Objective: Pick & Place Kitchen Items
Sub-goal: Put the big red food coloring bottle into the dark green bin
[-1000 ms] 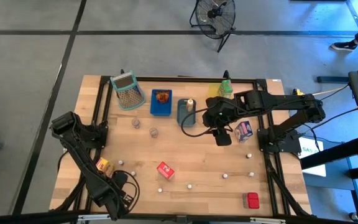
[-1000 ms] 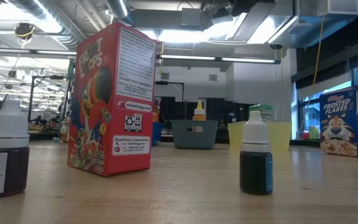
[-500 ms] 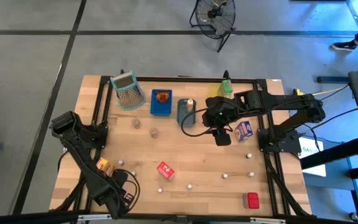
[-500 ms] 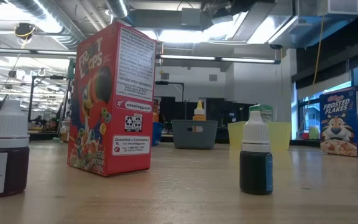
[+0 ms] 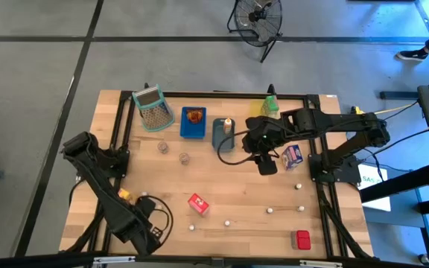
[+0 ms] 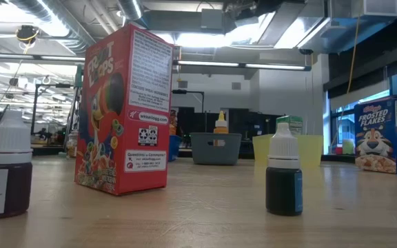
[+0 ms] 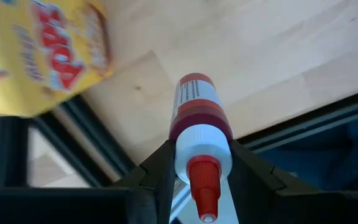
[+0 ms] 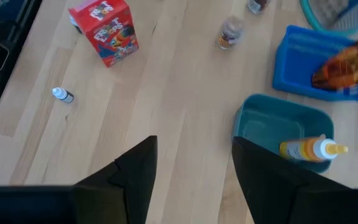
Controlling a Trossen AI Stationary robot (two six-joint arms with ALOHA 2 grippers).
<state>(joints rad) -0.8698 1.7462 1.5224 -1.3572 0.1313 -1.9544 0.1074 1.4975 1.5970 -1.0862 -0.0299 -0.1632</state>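
My left gripper (image 5: 142, 223) is near the table's near-left corner and is shut on a small red-filled bottle (image 7: 197, 109) with a white collar and red nozzle. A yellow-orange carton (image 7: 39, 53) lies just beyond it, also partly showing under the arm (image 5: 124, 195). My right gripper (image 8: 194, 180) is open and hovers over bare wood (image 5: 265, 162) by the grey tray (image 8: 278, 127). A red carton (image 5: 197, 203) stands upright on its base (image 6: 124, 110). A purple-white carton (image 5: 292, 155) lies right of my right gripper. Tiny white-capped bottles (image 6: 284, 176) stand on the near wood. My left gripper pinches the small bottle at its white collar (image 7: 202, 149), one finger (image 7: 157, 177) on each side. The bottle lies along the fingers, red nozzle toward the wrist and base pointing away over the wood. It is clear of the table.
Along the far edge sit a mesh basket (image 5: 153, 108), a blue tray (image 5: 193, 128) with a brown packet, the grey tray (image 5: 223, 134) with a yellow bottle, and a green carton (image 5: 272, 108). Two jars (image 5: 184, 158) stand mid-table. A red item (image 5: 302, 239) lies near-right.
My left arm has risen a little, and it now covers more of the yellow-orange carton than before. My right arm has kept still.
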